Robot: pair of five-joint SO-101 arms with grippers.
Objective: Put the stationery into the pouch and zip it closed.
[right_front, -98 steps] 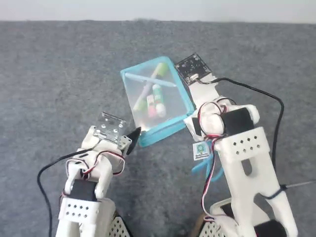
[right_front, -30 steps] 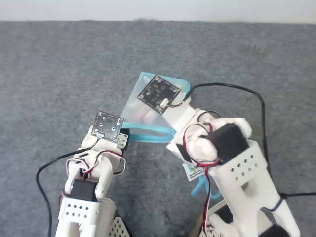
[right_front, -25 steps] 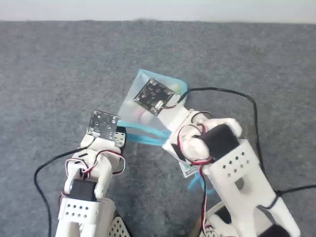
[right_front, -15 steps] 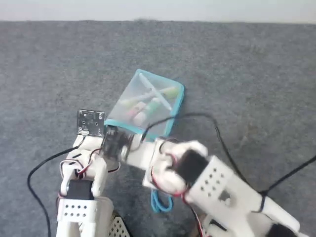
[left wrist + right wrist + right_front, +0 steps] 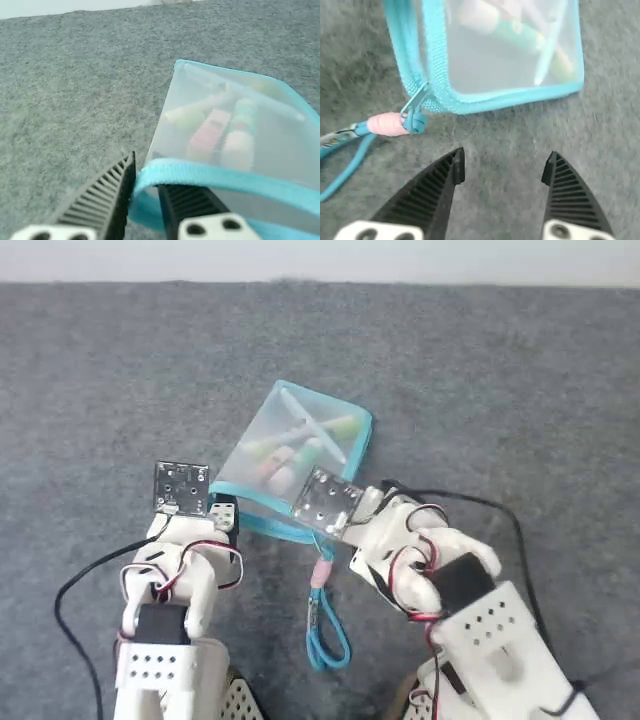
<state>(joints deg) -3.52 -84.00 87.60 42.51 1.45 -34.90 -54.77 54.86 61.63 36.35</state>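
- High view — the pouch [image 5: 345, 462], clear with a blue border, lies flat on the grey mat [image 5: 120, 370] near the middle, between the two arms. The stationery [image 5: 296, 446] shows inside it through the clear side.
- The left gripper [image 5: 224, 508] is at the pouch's near left corner. The right arm [image 5: 440, 575] has its wrist over the near edge of the pouch.
- A pink bead [image 5: 322, 571] lies just off that edge, and a blue cord [image 5: 327, 636] loops on from it toward the arm bases.
- Left wrist view — the left gripper [image 5: 146, 186] is clenched on the pouch [image 5: 280, 125], with the blue edge band pinched between its two ribbed black fingers. Pens and markers [image 5: 220, 131] lie blurred behind the clear wall.
- Right wrist view — the right gripper [image 5: 504, 167] is released, its jaws spread wide over bare mat just beside the pouch [image 5: 485, 70], touching nothing.
- The zip slider [image 5: 416, 101] sits at a corner of the pouch. The pink bead [image 5: 387, 124] is tied to the slider, and the blue cord [image 5: 342, 156] trails off from it.
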